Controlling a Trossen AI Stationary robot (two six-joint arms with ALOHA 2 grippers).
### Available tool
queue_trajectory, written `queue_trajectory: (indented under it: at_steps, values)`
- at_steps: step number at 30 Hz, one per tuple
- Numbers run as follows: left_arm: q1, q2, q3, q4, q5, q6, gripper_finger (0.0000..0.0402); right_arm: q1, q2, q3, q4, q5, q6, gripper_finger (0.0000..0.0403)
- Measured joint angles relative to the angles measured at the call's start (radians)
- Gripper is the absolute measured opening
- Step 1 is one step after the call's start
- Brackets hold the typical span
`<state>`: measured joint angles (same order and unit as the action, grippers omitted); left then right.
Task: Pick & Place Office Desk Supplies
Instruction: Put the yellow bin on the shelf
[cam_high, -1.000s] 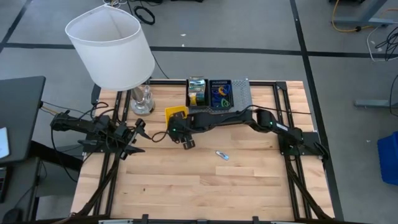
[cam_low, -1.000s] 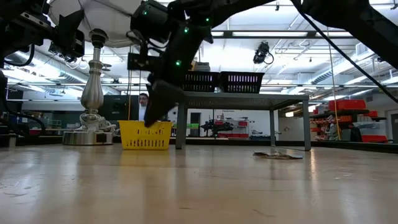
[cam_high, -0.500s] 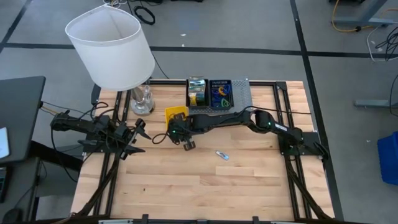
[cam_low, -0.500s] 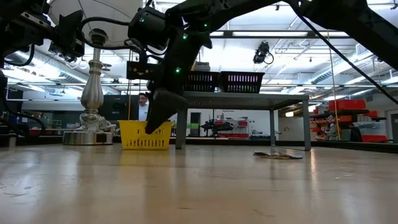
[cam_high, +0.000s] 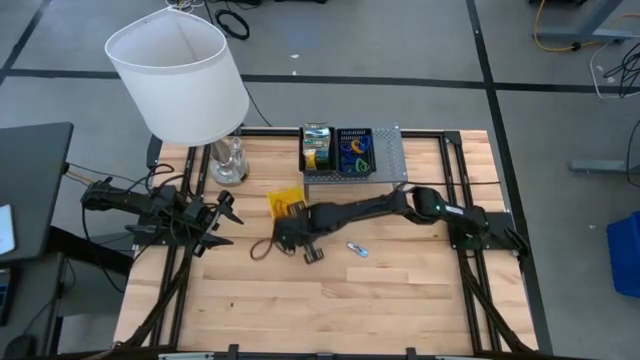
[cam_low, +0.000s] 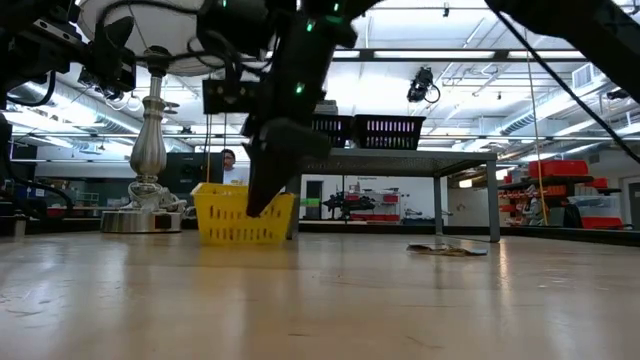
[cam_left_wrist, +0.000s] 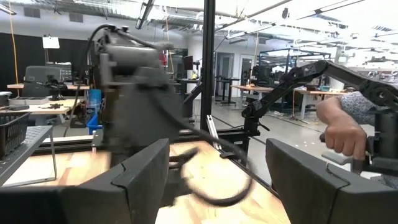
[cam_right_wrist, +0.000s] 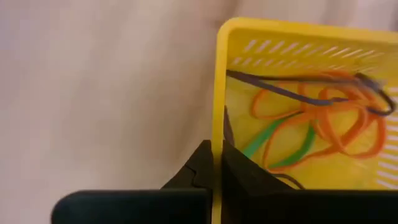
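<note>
Right wrist view shows the right tool (cam_right_wrist: 214, 171) pinching the yellow basket's (cam_right_wrist: 298, 106) rim, rubber bands (cam_right_wrist: 323, 118) inside, so drag it level across the surface (cam_high: 330, 300) while the left tool (cam_high: 222, 215) waits spread.

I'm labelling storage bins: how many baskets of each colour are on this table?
yellow basket: 1
black baskets: 2
total: 3
</note>
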<state>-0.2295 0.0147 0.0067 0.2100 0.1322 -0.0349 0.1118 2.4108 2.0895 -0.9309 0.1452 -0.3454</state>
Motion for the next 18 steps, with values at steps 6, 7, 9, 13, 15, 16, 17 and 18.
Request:
queue_trajectory:
  at_steps: [6,7,9,13,15,16,17,18]
  values:
    - [0.0,-0.001,0.0,0.0,0.0,0.0,0.0268,0.112,-0.027,-0.001,-0.091,0.079,0.163,0.0008]
    - [0.0,-0.001,0.0,0.0,0.0,0.0,0.0268,0.133,-0.029,-0.001,-0.105,0.099,0.194,0.0007]
    - [0.0,0.0,0.0,0.0,0.0,0.0,0.0268,0.17,-0.034,-0.002,-0.137,0.129,0.268,0.0007]
    - [0.0,-0.001,0.0,0.001,0.0,0.0,0.0268,0.243,-0.038,-0.003,-0.209,0.193,0.421,0.0007]
    - [0.0,-0.001,0.0,0.0,0.0,0.0,0.0268,0.277,-0.038,-0.003,-0.25,0.234,0.508,0.0007]
    - [0.0,0.0,0.0,0.0,0.0,0.0,0.0268,0.294,-0.038,-0.003,-0.261,0.258,0.552,0.0007]
    - [0.0,-0.001,0.0,0.0,0.0,0.0,0.0268,0.309,-0.038,-0.003,-0.275,0.283,0.597,0.0007]
    - [0.0,-0.001,0.0,0.0,0.0,0.0,0.0268,0.324,-0.038,-0.003,-0.292,0.307,0.642,0.0007]
